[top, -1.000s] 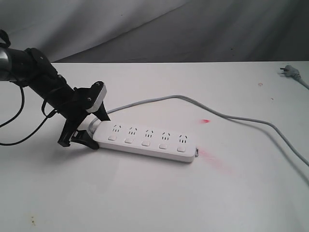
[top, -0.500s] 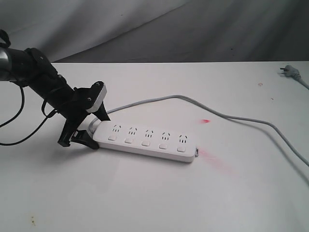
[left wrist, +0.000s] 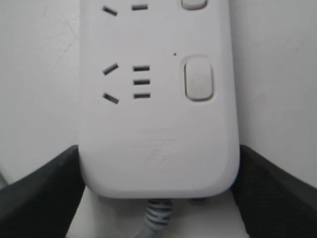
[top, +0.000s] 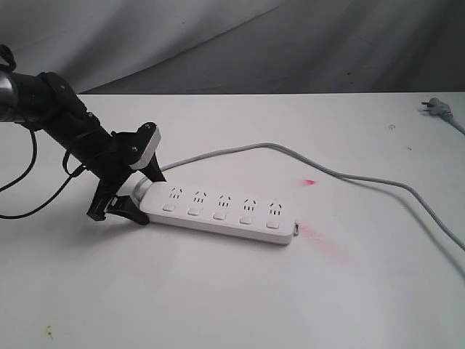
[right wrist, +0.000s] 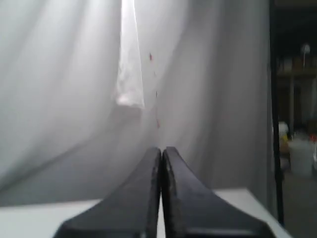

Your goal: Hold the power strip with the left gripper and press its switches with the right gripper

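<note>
Left jaws grip wide apart; right jaws pressed together.

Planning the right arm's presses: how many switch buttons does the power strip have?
5 switches, in one row along the front edge of the power strip in the exterior view, one below each socket, spaced evenly from left end to right. None appears hidden.

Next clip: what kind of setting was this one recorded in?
Probably a lab-style recording setup: a white table, a grey cloth backdrop behind it, and the left gripper of a robot arm holding a power strip.
</note>
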Available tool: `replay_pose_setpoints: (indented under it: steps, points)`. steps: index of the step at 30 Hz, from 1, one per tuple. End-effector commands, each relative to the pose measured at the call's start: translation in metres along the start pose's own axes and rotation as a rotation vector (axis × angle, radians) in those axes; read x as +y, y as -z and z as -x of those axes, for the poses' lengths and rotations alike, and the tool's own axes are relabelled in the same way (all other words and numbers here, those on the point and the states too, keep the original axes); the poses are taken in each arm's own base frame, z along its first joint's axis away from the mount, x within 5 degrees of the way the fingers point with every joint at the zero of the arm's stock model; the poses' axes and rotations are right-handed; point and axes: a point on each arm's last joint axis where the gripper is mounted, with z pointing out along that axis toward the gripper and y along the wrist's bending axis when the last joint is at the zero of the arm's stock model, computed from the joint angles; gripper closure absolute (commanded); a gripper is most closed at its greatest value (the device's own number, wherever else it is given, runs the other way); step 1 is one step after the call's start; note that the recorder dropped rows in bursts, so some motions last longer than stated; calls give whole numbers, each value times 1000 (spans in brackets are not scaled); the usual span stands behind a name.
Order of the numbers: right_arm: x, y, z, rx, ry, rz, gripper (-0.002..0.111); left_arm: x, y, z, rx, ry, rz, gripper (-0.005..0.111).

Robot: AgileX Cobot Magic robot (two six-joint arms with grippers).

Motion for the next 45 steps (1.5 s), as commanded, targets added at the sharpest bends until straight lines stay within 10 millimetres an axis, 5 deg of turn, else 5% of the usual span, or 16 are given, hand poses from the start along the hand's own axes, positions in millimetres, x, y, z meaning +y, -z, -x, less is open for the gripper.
replay_pose_setpoints:
  steps: [1, 8, 16, 22, 33, 41, 45]
  points:
    - [2, 9, 37, -425, -11, 27, 108, 0, -2, -1, 24, -22, -8, 75]
    - [-6, 25, 62, -762, -236, 18, 108, 0, -2, -1, 24, -22, -8, 75]
    - [-2, 7, 76, -273, -341, 5, 108, -1, -2, -3, 39, -35, -16, 75]
    - [1, -5, 107, -210, -268, 6, 108, -1, -2, -3, 39, -35, -16, 75]
    - [11, -98, 160, 300, -48, 60, 108, -1, -2, -3, 38, -34, -18, 75]
    - [27, -164, 201, 553, 165, 288, 108, -1, -2, -3, 38, -34, -18, 75]
    - [39, -195, 206, 627, 210, 472, 108, -1, -2, -3, 38, -34, -18, 75]
